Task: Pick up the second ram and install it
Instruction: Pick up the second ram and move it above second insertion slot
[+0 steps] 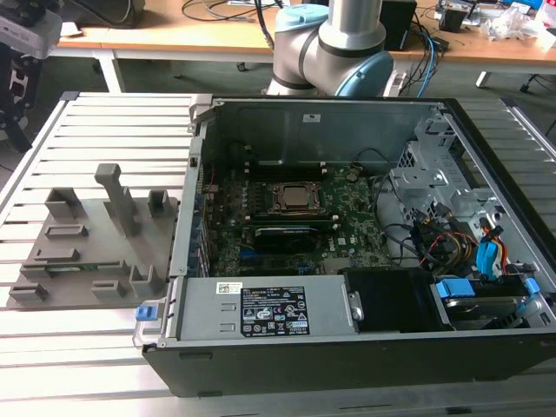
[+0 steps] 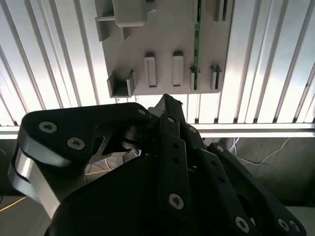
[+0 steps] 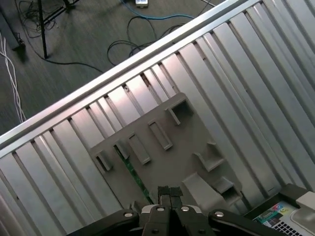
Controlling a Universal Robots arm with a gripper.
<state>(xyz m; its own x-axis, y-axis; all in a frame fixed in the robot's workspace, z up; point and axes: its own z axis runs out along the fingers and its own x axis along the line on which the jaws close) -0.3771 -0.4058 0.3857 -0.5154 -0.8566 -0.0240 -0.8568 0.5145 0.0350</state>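
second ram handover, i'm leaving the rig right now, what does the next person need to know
Gripper: shut, holding nothing, above the gray fixture.
Second ram: standing on edge in that fixture's holders, outside the open computer case.
Done: nothing that shows on this stick; it has not been grasped.
Left: pick it up and install it in the case.

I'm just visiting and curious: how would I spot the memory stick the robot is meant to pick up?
Find the open computer case on the slatted table; on the exterior view's left of it lies a flat grey plate with raised brackets. Along that plate's near edge, a thin strip sits between small brackets: the memory stick. It alone is green; everything around it is grey.
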